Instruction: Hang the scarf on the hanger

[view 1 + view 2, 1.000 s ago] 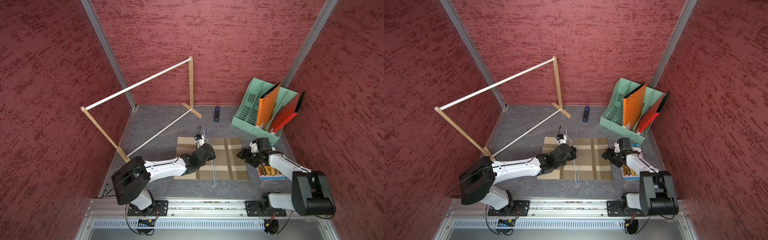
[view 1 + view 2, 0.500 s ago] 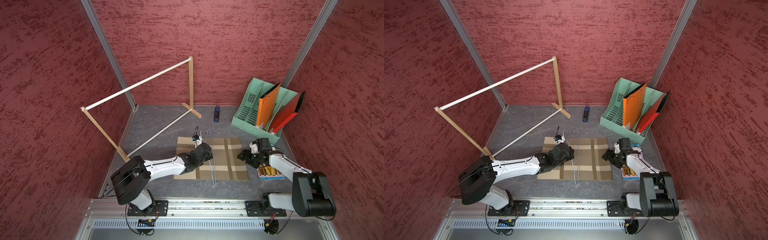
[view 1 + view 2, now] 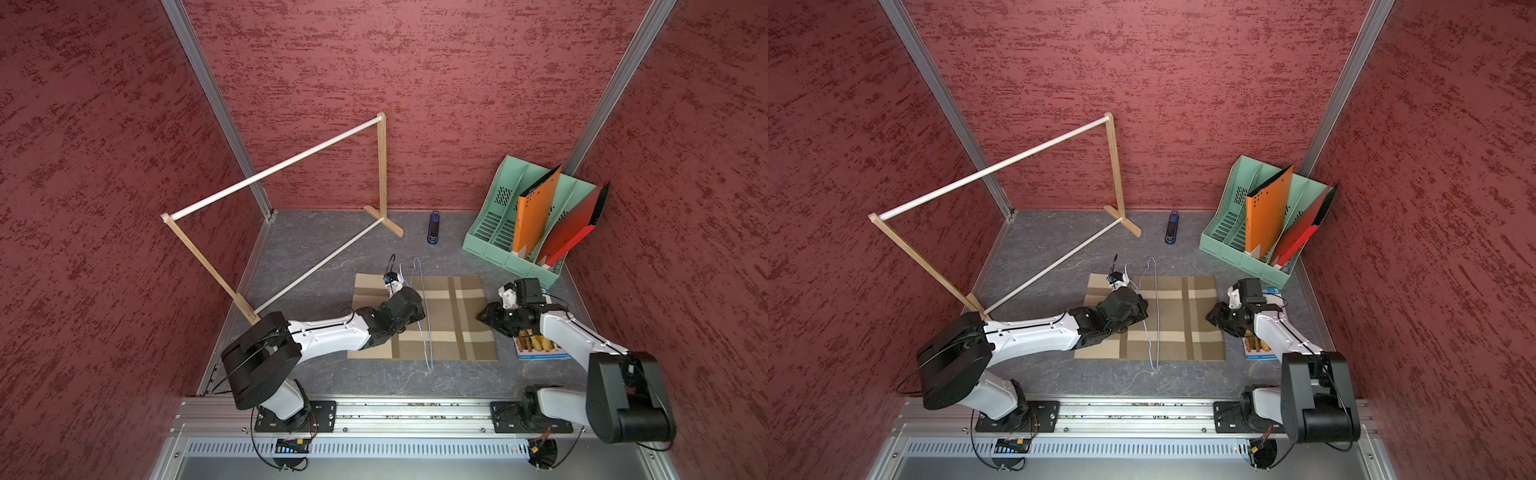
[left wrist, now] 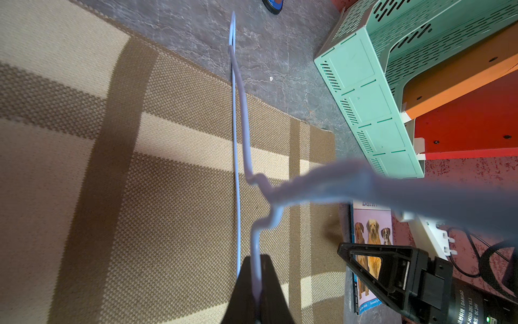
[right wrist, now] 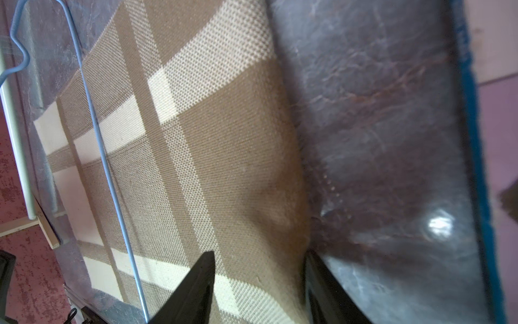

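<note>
While the left gripper [image 4: 255, 280] is pinching the hanger [image 4: 243, 126] at the twisted neck below its hook, both black fingers pressed together on the wire, the scarf [image 3: 453, 316] is lying flat on the grey table [image 3: 332, 249] in the lower centre of both top views. Its long axis is running left to right across the frame, and its plaid stripes are crossing at right angles. In a top view the hanger [image 3: 1158, 324] is appearing almost edge-on as a narrow blue sliver. Its long axis is running from the upper to the lower part of the frame, square to the scarf's length and slightly left of the scarf's middle. Both ends of the wire are projecting past the cloth onto bare table. In the left wrist view the hook is sitting close to the lens and is blurring heavily.

The right gripper [image 5: 258, 255] is hovering low at the scarf's right-hand edge with its jaws spread. One finger is standing over the cloth and the other over the table just beside it, with a small pucker of cloth showing between them. A dog-picture book [image 3: 536, 349] is lying just right of the scarf under the right arm. A green file organiser [image 3: 490, 232] is standing at the upper right, and a wooden rack [image 3: 380, 166] is occupying the upper left
</note>
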